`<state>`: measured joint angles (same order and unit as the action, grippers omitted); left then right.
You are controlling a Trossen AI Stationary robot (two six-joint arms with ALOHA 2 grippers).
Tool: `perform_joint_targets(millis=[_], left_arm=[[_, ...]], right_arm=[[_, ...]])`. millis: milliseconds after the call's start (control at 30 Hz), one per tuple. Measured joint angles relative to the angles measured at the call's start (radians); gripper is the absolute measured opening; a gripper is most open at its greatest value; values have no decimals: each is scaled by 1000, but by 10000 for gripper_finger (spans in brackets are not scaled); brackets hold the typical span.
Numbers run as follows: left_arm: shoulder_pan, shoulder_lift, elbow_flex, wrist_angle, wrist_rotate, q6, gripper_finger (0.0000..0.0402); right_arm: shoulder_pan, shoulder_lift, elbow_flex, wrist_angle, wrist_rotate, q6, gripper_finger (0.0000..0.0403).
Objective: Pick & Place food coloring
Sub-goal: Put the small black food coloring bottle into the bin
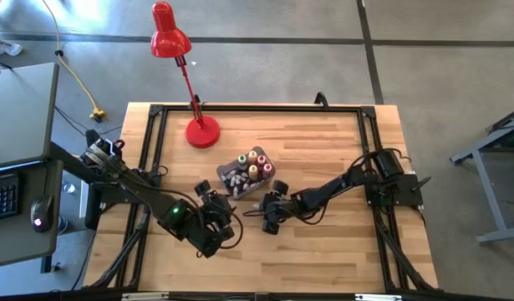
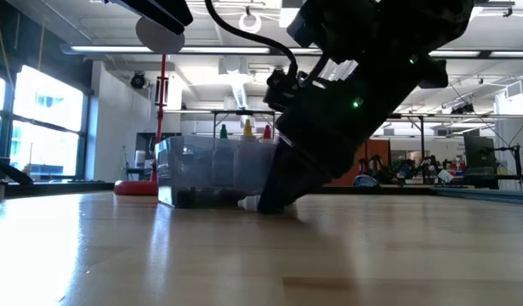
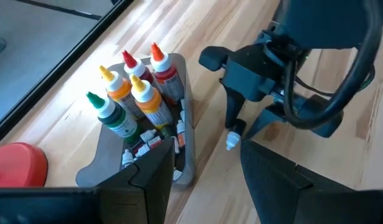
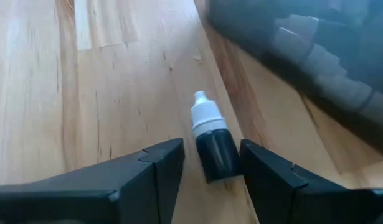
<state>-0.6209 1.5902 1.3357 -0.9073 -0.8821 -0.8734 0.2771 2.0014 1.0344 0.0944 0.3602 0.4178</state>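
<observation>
right wrist view: small dark bottle [image 4: 214, 142], white-capped, lies flat on the table [image 4: 104, 93] beside the bin [image 3: 185, 118], between the right tool [image 4: 211, 167] fingers, long axis along them; jaws open, not yet gripping.

Bin [image 1: 246, 173] sits mid counter [image 1: 323, 251] w/ bottles [image 3: 135, 93] standing inside, small ones lying at its bottom. Lamp [image 1: 201, 131] base behind-left of bin. Small bottle [image 4: 213, 140] lies on counter just beside bin, betw. right gripper [image 4: 210, 165] fingers. Left gripper [image 3: 203, 171] near bin's front-left.
</observation>
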Motion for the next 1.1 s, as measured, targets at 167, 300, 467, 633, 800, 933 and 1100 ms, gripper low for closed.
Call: perform_joint_targets(millis=[167,300,467,633,800,933,1100], left_arm=[[0,0,0,0,1,0,179],[0,0,0,-1,4,0,179],[0,0,0,-3,5,0,179],[0,0,0,-4,5,4,179],[0,0,0,-8,5,4,179],[0,0,0,-10,-6,4,179],[24,0,0,-11,-12,4,179]], right_arm=[[-2,3,3,-24,-19,-93,118],[-10,-10,1,-8,-131,-173,85],[-33,-65,-6,-21,-284,-204,72],[-98,-193,-3,-4,-306,-336,77],[-204,-333,-1,31,-201,-465,78],[-291,-352,0,39,-221,-488,79],[-322,-283,-3,63,-267,-542,100]])
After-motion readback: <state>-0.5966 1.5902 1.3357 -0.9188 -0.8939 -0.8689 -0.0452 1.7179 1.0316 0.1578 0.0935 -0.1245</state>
